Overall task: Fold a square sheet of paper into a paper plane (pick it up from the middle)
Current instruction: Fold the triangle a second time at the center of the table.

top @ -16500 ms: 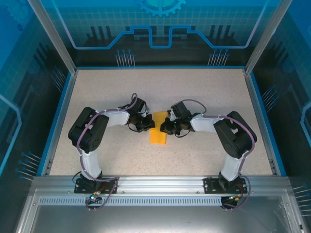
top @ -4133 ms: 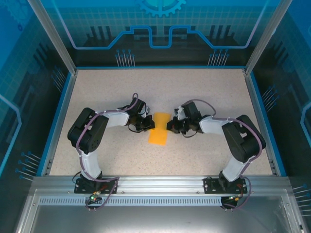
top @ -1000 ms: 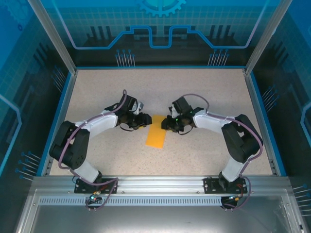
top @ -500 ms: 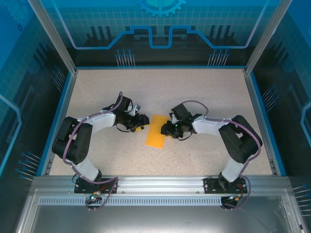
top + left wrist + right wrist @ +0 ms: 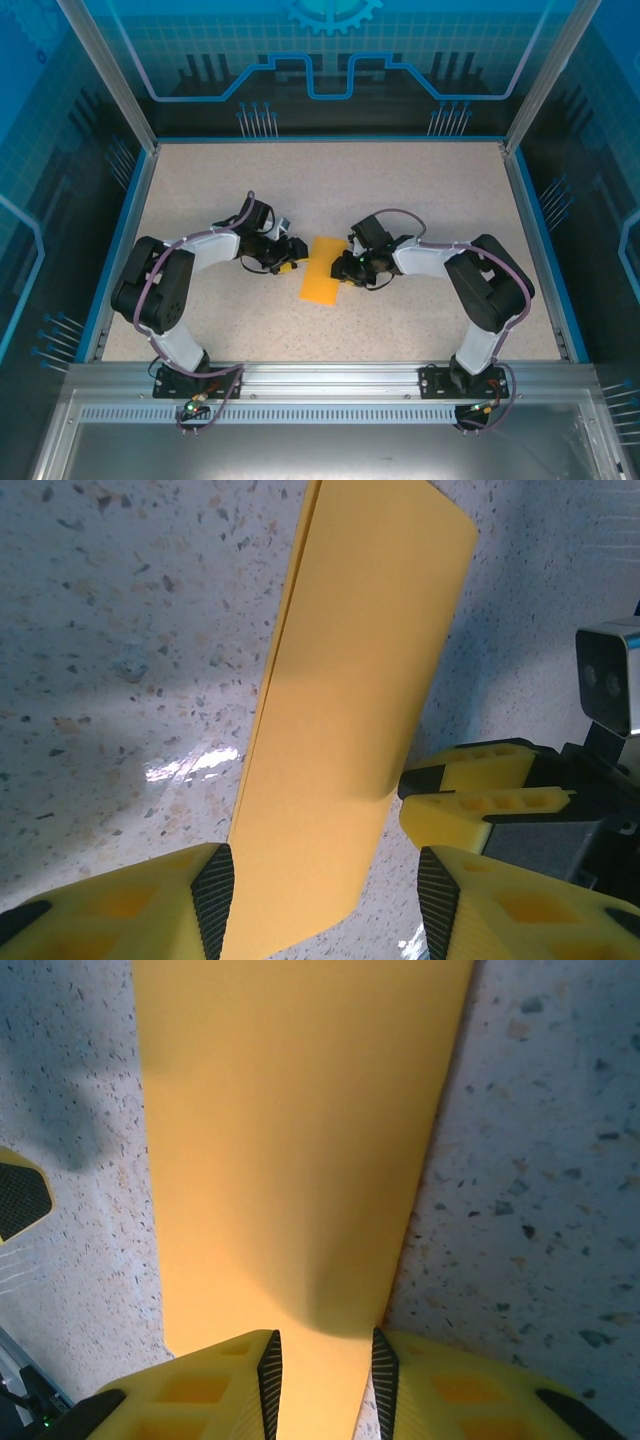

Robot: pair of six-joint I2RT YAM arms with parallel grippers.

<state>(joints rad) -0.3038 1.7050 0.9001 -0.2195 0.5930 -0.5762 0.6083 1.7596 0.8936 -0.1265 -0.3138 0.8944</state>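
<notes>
- The sheet of paper (image 5: 322, 270), folded into a long orange-yellow strip, is laid flat at mid-tabletop (image 5: 400, 190), its length running from about 1 to 7 o'clock.
- The left pincer (image 5: 288, 264) is set at the strip's 9 o'clock side; its jaws are spread wide, paper is seen in the gap, and nothing is clamped.
- The right pincer (image 5: 346, 268) is placed at the 3 o'clock side, jaws narrowly parted over the paper's edge; contact cannot be told.

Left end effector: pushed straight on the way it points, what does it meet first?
The folded orange-yellow paper sheet, lying between the left end effector's fingertips; beyond it, probably the right end effector.
</notes>
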